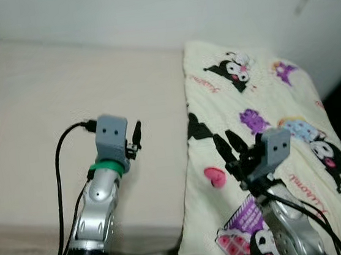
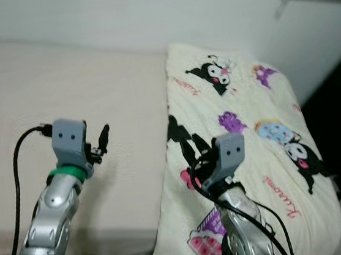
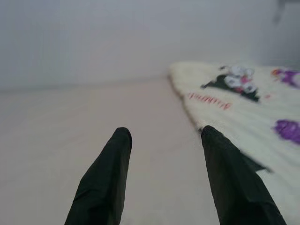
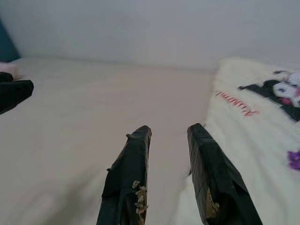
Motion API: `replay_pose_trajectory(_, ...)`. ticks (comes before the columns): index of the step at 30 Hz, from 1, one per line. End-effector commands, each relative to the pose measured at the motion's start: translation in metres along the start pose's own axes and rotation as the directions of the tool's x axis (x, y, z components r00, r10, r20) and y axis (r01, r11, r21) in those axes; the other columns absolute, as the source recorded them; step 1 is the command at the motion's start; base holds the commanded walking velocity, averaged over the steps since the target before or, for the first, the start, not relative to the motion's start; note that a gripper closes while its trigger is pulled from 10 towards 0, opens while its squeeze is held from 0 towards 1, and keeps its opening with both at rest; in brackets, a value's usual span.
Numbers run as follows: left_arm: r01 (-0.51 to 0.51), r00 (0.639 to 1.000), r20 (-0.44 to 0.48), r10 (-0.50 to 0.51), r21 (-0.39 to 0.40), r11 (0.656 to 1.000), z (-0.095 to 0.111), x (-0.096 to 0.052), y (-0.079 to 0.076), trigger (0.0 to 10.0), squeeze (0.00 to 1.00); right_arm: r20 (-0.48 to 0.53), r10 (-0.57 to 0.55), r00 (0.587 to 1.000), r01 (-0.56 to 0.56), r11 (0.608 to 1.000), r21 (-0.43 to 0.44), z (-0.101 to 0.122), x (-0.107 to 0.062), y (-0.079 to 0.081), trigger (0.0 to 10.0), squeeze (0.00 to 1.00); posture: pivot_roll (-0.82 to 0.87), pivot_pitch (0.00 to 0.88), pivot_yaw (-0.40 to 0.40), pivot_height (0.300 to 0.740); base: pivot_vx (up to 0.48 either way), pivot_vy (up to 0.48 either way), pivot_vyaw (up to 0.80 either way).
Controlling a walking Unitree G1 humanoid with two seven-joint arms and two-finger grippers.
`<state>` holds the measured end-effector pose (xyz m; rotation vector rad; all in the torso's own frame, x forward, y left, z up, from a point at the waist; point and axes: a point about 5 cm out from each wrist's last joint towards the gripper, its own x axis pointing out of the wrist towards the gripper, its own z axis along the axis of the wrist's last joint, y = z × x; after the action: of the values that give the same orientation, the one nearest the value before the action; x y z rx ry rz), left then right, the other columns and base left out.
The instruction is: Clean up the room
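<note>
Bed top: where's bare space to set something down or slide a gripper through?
Bare sheet spans the bed from the wall to its front edge, left of the cartoon blanket. Left gripper hovers open there. Crowded: the right side, under the blanket, where the right gripper hovers.

Right gripper (image 4: 168,133) at lower centre of frame, its two black fingers (image 4: 129,180) parted with a narrow gap, nothing between them. Pale flecks stuck on the fingers low in frame. Beige bed (image 4: 84,122) spreads across left and centre. Cream blanket (image 4: 253,126) with cartoon prints fills the right side. White wall (image 4: 140,28) along top. Dark object (image 4: 14,93) at left edge.
</note>
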<state>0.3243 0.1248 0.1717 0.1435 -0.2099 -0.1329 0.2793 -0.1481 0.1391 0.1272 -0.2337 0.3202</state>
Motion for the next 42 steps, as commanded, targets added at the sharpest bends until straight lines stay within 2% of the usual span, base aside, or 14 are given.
replay_pose_trajectory(1, 0.017, 1.000, -0.025, -0.017, 0.004, 1.000, -0.0072, -0.0023, -0.0043, 10.0, 0.00, -0.020, -0.019, 1.000, 0.020, 1.000, 0.005, -0.0045, -0.0036, -0.0029, 10.0, 0.00, 0.01, 0.084, -0.064, 0.718, 0.000, 0.000, 0.00)
replay_pose_trajectory(9, 0.017, 0.999, -0.029, -0.017, 0.000, 1.000, -0.0087, -0.0034, -0.0047, 10.0, 0.00, -0.036, -0.078, 0.996, 0.078, 0.997, -0.011, -0.0059, 0.0001, -0.0091, 10.0, 0.00, 0.01, 0.083, -0.064, 0.722, 0.000, 0.000, 0.00)
replay_pose_trajectory(42, 0.037, 0.999, -0.026, -0.036, 0.010, 0.999, -0.0095, -0.0015, -0.0043, 10.0, 0.00, -0.020, -0.101, 0.995, 0.101, 0.995, 0.026, -0.0062, 0.0037, -0.0092, 10.0, 0.00, 0.01, 0.074, -0.046, 0.722, -0.292, 0.000, 0.00)
